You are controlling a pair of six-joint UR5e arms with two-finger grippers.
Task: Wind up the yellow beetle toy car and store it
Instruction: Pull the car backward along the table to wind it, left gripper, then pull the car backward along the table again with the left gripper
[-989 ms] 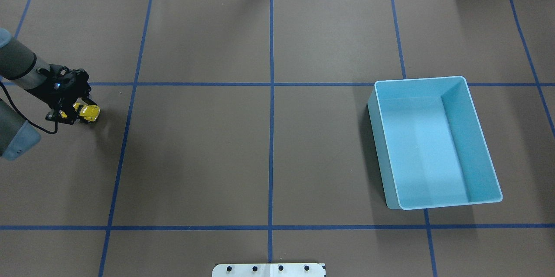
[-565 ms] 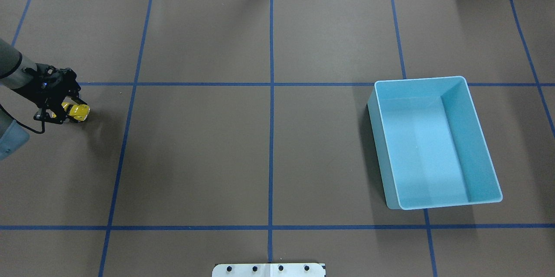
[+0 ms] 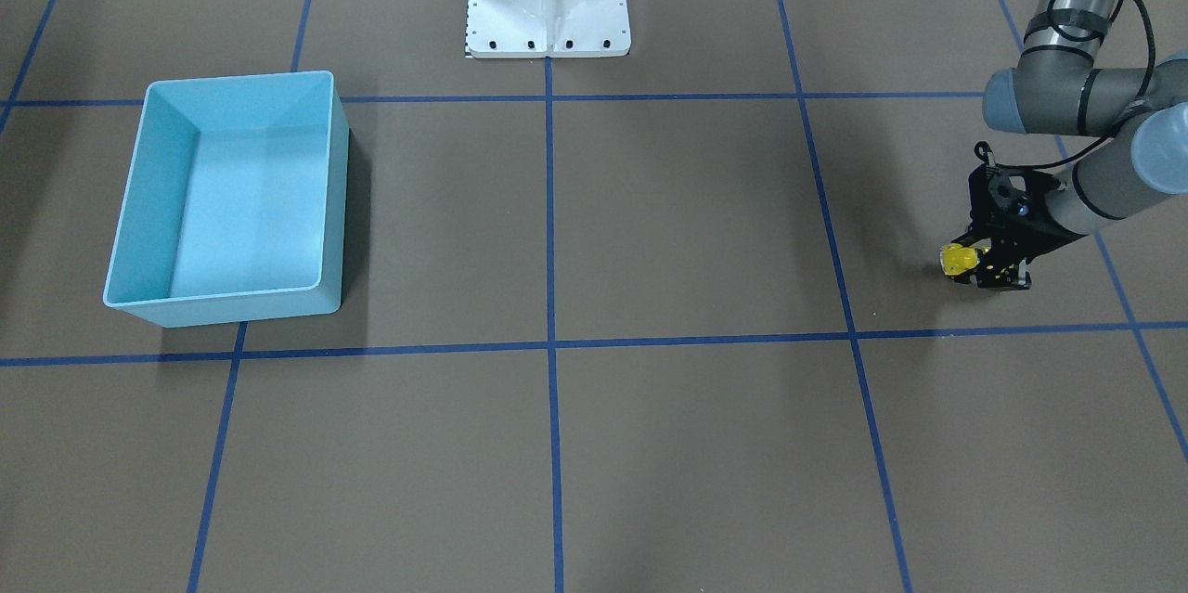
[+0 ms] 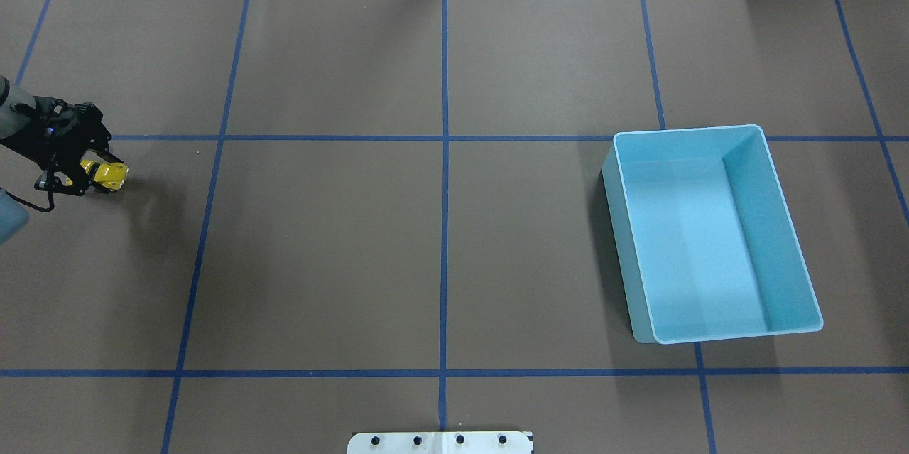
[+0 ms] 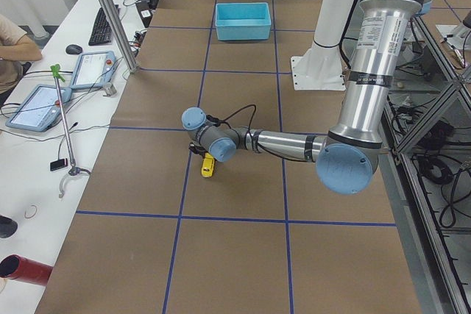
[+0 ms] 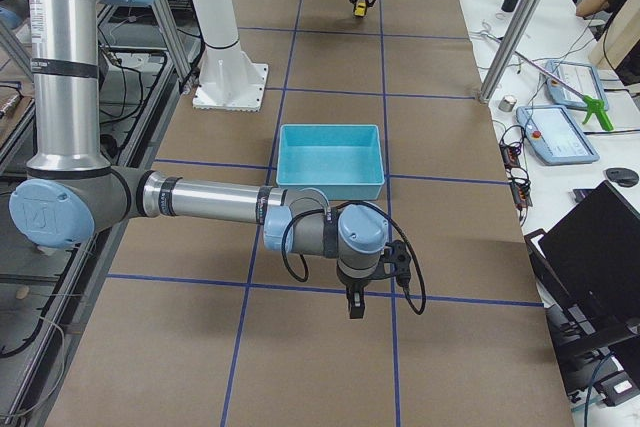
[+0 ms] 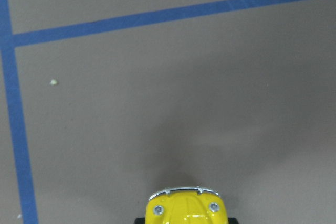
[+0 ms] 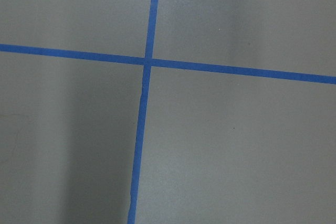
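Observation:
The yellow beetle toy car (image 4: pixel 109 175) sits low over the brown table near its far left edge, and my left gripper (image 4: pixel 98 173) is shut on it from behind. The front-facing view shows the car (image 3: pixel 957 259) poking out of the black fingers (image 3: pixel 993 270), nose toward the table's middle. In the left wrist view only its yellow hood and silvery bumper (image 7: pixel 185 206) appear at the bottom edge. The light-blue bin (image 4: pixel 689 128) stands open far to the right. My right gripper (image 6: pixel 354 307) hangs low over the table in front of the bin, and I cannot tell if it is open or shut.
Blue tape lines cross the brown table cover. The white robot base plate (image 3: pixel 548 18) is at the robot's side of the table. A desk with tablets (image 5: pixel 37 104) and a person's arm (image 5: pixel 16 43) runs along the operators' side.
My left gripper has pulled the yellow car steadily to the left along the table, toward the edge. The bin has not moved.

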